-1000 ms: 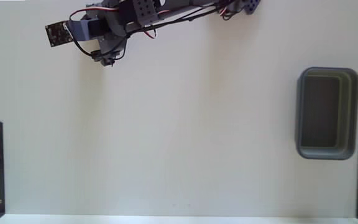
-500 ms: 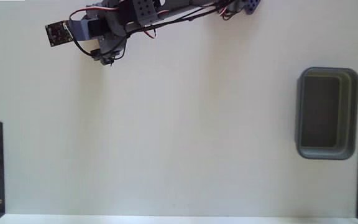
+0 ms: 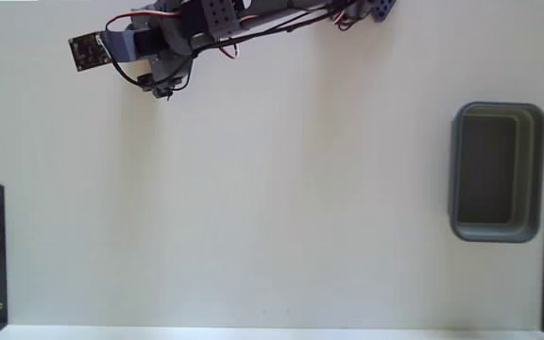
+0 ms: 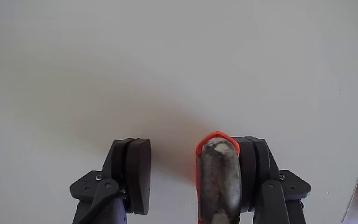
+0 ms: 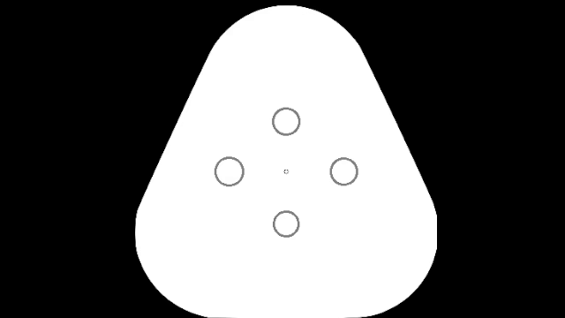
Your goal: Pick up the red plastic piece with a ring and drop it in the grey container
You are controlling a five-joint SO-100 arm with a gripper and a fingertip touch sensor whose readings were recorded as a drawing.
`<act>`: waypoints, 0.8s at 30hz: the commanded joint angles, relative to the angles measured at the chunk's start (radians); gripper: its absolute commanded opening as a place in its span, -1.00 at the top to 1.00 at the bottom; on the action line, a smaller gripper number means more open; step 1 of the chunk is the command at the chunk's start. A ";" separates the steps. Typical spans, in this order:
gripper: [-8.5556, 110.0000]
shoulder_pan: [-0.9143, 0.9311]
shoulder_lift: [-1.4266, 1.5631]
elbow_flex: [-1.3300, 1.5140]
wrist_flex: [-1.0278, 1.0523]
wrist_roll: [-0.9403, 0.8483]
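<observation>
No writing or brand can be read anywhere. In the fixed view the tool (image 3: 163,92) sits at the upper left of the frame over the white bench (image 3: 281,208); the grey container (image 3: 497,172) lies at the right. The red plastic piece cannot be made out in this view. In the wrist view the tool (image 4: 176,155) stands spread, an orange-and-grey object between its fingers, their bases cut off below.

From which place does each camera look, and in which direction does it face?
Fixed view: sits above, looks straight down on the white table and the grey container; the arm enters from the top edge.
Wrist view: rides on the arm, looks past the open end effector onto the table; only its two fingers show.
Shared: the table and the end effector.
</observation>
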 commanded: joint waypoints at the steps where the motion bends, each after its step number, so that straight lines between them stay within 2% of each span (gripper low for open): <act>1: -0.37 0.019 0.035 0.005 -0.006 0.005; 24: -0.26 0.019 0.035 0.005 -0.006 0.005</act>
